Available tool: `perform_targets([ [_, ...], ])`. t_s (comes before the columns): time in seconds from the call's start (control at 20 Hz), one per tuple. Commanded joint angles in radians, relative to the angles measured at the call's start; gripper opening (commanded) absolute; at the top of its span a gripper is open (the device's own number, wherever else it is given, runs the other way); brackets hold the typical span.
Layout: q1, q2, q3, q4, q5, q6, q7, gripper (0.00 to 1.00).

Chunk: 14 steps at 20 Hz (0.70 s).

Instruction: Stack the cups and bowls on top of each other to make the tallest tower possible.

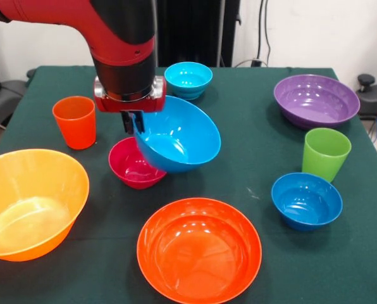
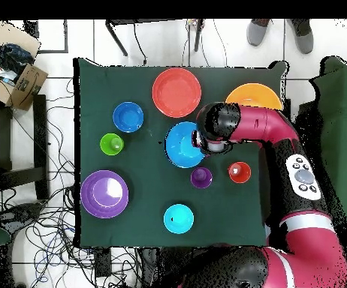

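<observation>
Gripper (image 1: 135, 121) pointing straight down, clamped on tilted sky-blue bowl's (image 1: 179, 136) rim, above magenta bowl (image 1: 131, 166).

Glossy plastic bowls (image 1: 199, 250) and cups (image 1: 74, 121) sit on a matt green cloth (image 1: 252, 158).

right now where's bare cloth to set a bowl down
The widest bare cloth lies between the sky-blue bowl, purple bowl and green cup. There is more right of the orange-red bowl. It is crowded around the gripper and magenta bowl.
</observation>
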Motion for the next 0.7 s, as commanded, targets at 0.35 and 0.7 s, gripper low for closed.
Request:
perform_targets([
  [0.35,-0.042,0.034,0.125,0.035,-0.062,-0.039,-0.243,0.00],
  [0.7,-0.069,0.037,0.155,0.023,-0.067,-0.016,-0.271,0.00],
])
